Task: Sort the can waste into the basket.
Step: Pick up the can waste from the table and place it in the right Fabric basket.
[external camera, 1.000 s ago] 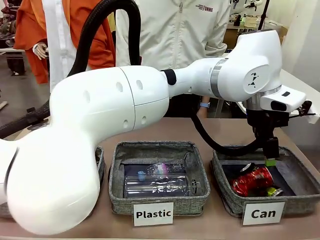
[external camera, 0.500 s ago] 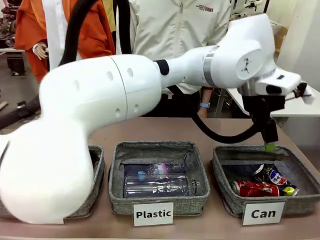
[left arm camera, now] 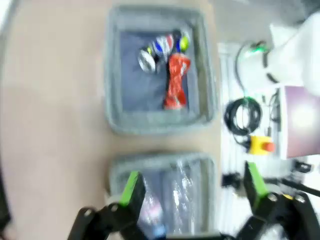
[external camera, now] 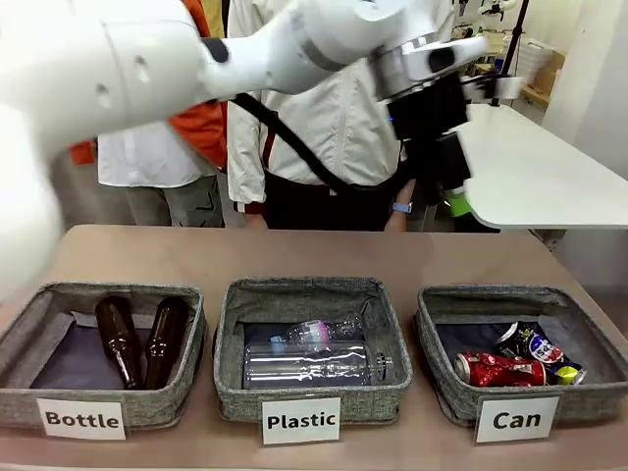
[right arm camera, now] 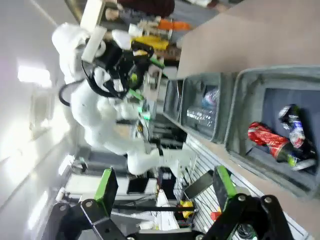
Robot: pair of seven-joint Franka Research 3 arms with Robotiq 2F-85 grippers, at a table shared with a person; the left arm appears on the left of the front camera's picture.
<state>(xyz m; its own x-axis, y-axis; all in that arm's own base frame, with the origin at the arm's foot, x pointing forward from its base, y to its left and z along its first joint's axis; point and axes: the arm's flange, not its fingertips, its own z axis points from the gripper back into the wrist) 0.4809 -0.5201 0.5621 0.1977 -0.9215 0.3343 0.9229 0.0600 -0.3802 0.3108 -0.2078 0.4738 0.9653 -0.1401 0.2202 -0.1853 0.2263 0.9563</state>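
Observation:
Both pieces of can waste lie in the grey basket (external camera: pixel 444 385) behind the white "Can" card at the right. The red can (external camera: pixel 500 370) lies on its side; the dark can (external camera: pixel 538 348) with blue, red and white marks is just behind it. My left gripper (external camera: pixel 453 204) hangs high above the table's far edge, open and empty. The blurred left wrist view looks down on the basket (left arm camera: pixel 111 75), the red can (left arm camera: pixel 176 84) and the dark can (left arm camera: pixel 160 47) past my open left gripper (left arm camera: pixel 192 184). My right gripper (right arm camera: pixel 165 184) is open and empty, well off from the basket (right arm camera: pixel 234 122) and red can (right arm camera: pixel 267 140).
The "Plastic" basket (external camera: pixel 228 388) in the middle holds clear bottles. The "Bottle" basket (external camera: pixel 20 339) at the left holds two brown bottles. A person in a light jacket (external camera: pixel 334 118) stands at the far side. A white table (external camera: pixel 540 177) stands at the back right.
My left arm has risen and swung back from over the Can basket. The red can dropped and settled flat in the basket. The Bottle basket has come into sight.

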